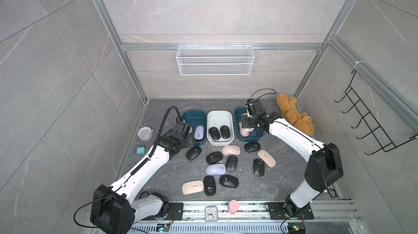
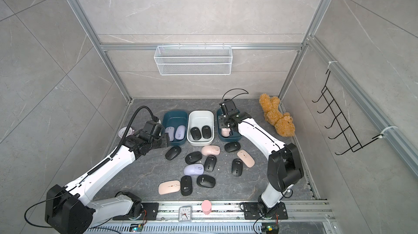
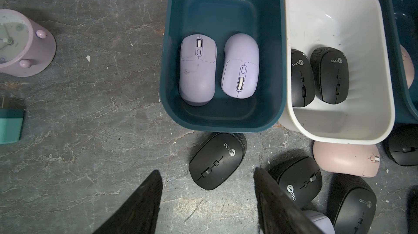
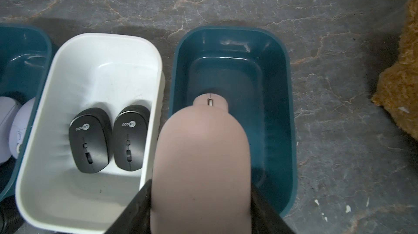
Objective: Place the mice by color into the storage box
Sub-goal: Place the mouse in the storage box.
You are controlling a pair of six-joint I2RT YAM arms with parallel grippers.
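Pink mouse (image 4: 201, 165), sides clamped in right gripper (image 4: 201, 210), hangs over right teal bin (image 4: 291, 108) (axis along bin's length); left gripper (image 3: 207, 174) part-open, empty.

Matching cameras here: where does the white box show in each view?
In a top view: white box, middle of three.
In a top view: white box, also middle.
Left wrist: white box beside the teal box holding lilac mice.
Right wrist: white box beside the held pink mouse.
Shared landmark: two black mice inside it.
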